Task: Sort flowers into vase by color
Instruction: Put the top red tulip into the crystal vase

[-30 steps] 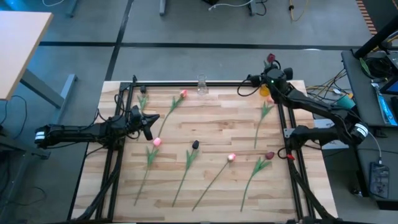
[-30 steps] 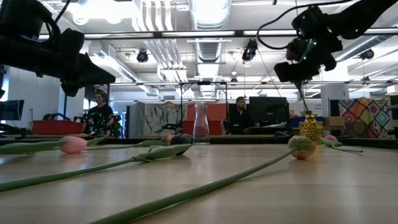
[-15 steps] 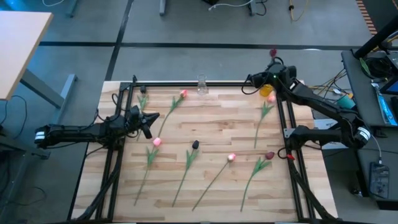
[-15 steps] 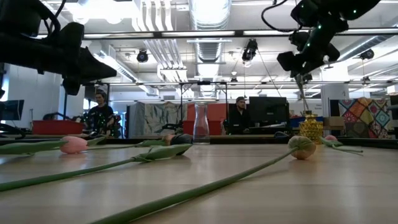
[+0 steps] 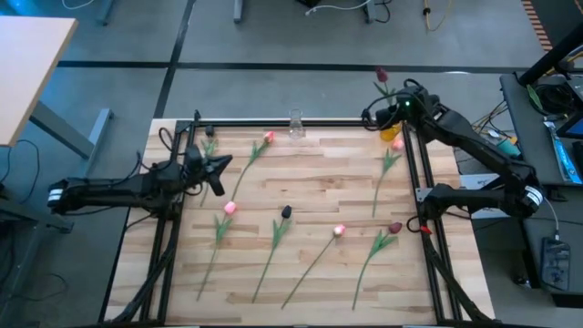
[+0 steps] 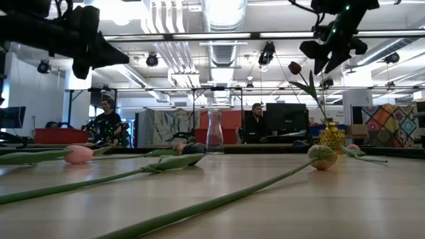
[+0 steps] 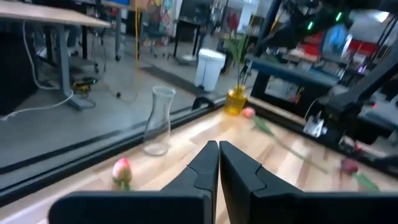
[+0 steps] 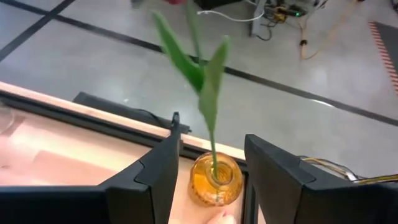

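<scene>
Left gripper (image 5: 217,173): it hangs above the left part of the table (image 5: 310,219), near the left rail. My two fingers (image 7: 205,163) are pressed together and I hold nothing there.

Pink flowers on the table: one pink flower (image 5: 269,138) lies near the far edge, just left of the glass vase. One more (image 5: 230,207) lies under my left gripper, a little nearer to the front. A third (image 5: 339,230) lies in the middle front, its stem going toward the front edge.

Dark flowers on the table: one dark bud (image 5: 286,212) lies between the two front pink ones. A maroon flower (image 5: 394,227) lies at the right side, close to the right rail.

Glass vase (image 5: 296,124): it stands upright at the far edge, about the middle. I see no flower in it.

Yellow vase (image 8: 215,180): it stands at the far right corner of the table. One maroon flower (image 6: 295,68) stands in it, and its stem (image 8: 212,124) leans to the left. Another pink flower (image 5: 398,144) lies on the table just beside this vase.

Right gripper (image 5: 399,111): it is above the yellow vase. My fingers (image 8: 273,163) stand apart, well above the vase neck, and they do not touch the stem.
</scene>
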Robot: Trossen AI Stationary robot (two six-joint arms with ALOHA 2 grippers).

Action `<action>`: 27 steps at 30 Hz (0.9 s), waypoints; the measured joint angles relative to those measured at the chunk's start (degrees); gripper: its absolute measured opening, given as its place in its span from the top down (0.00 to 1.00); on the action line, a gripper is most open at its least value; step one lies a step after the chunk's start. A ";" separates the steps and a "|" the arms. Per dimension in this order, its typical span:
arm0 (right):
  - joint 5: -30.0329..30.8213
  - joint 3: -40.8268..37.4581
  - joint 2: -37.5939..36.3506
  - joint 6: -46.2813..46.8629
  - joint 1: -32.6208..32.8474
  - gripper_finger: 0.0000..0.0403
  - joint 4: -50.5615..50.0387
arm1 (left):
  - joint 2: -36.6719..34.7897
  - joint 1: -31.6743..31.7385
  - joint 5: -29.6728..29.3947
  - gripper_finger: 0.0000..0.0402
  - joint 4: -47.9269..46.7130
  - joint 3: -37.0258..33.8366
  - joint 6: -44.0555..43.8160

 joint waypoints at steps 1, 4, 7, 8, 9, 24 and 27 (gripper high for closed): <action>-0.50 0.95 0.00 -0.41 0.02 0.57 -0.86 | 1.04 0.00 0.05 1.00 -1.58 1.34 -0.28; -0.74 3.79 0.00 -2.22 0.26 0.61 -3.17 | 4.67 0.20 1.31 1.00 -8.36 5.94 -2.52; -1.23 6.06 0.00 -4.20 0.31 0.69 -3.95 | 8.80 0.74 3.72 1.00 -15.34 10.33 -5.73; -2.47 6.59 0.00 -5.21 0.27 0.73 -3.78 | 10.07 0.96 4.88 1.00 -16.90 11.38 -6.59; -4.23 6.91 0.05 -6.29 0.25 0.76 -3.38 | 11.27 1.17 6.50 1.00 -17.50 12.12 -7.21; 2.07 14.54 15.20 -4.46 -3.37 0.56 -2.37 | 17.81 2.21 15.06 1.00 -14.10 12.45 -10.45; 2.74 16.35 17.66 -5.02 -5.08 0.47 -2.21 | 16.97 2.21 15.06 1.00 -13.84 11.95 -11.12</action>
